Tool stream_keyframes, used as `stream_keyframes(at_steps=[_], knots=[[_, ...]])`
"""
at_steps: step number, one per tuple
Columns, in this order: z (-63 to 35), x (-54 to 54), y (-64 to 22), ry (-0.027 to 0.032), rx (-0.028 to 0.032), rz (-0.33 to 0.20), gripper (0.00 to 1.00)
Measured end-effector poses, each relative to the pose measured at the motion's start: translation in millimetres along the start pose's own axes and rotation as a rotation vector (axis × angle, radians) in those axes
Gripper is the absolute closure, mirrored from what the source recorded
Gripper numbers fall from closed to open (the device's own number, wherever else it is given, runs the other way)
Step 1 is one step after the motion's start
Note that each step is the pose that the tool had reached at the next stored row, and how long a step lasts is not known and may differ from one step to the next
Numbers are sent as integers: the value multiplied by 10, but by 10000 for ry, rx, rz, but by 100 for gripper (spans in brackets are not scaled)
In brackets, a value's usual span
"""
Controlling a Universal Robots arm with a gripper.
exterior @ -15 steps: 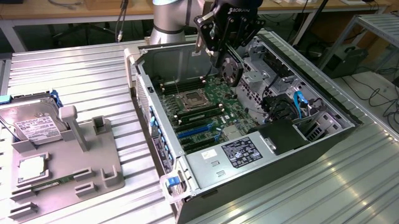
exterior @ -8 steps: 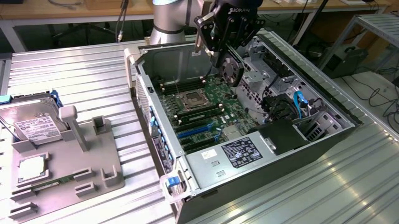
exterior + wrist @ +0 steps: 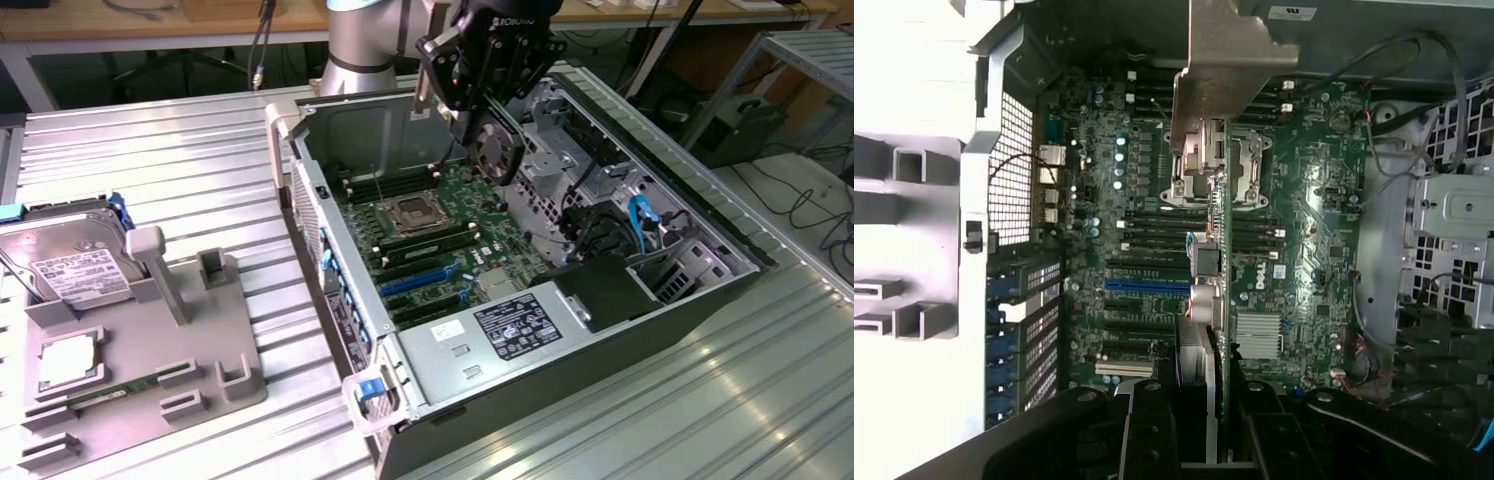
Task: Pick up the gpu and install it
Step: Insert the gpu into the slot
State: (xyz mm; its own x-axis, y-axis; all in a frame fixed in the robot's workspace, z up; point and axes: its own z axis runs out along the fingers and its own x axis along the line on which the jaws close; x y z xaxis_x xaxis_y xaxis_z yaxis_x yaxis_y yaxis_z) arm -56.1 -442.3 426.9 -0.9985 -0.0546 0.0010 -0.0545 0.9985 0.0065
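Note:
My gripper (image 3: 478,110) hangs above the open computer case (image 3: 320,250), shut on the gpu (image 3: 497,155). The gpu is a green card held on edge, with a round black cooler on one face and a silver end bracket (image 3: 424,90). It sits a little above the green motherboard (image 3: 447,235) and touches nothing. In the wrist view the gpu (image 3: 1220,250) runs edge-on between my black fingers (image 3: 1154,430), with its bracket (image 3: 1229,70) at the far end. Below it lie the motherboard (image 3: 1304,250) and a blue expansion slot (image 3: 1149,284).
The case holds a power supply (image 3: 514,325), black drive bays with blue cables (image 3: 634,225) and a CPU socket (image 3: 404,212). On the exterior view's left, a grey fixture (image 3: 200,350) carries a hard drive (image 3: 80,265), a CPU (image 3: 67,360) and a memory stick (image 3: 114,395). The table is ribbed metal.

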Motion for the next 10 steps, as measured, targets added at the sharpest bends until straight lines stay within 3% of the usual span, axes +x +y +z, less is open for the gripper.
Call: stream_keyframes(at_steps=[10], knots=[[0,0,0,2,0,-246,72]])
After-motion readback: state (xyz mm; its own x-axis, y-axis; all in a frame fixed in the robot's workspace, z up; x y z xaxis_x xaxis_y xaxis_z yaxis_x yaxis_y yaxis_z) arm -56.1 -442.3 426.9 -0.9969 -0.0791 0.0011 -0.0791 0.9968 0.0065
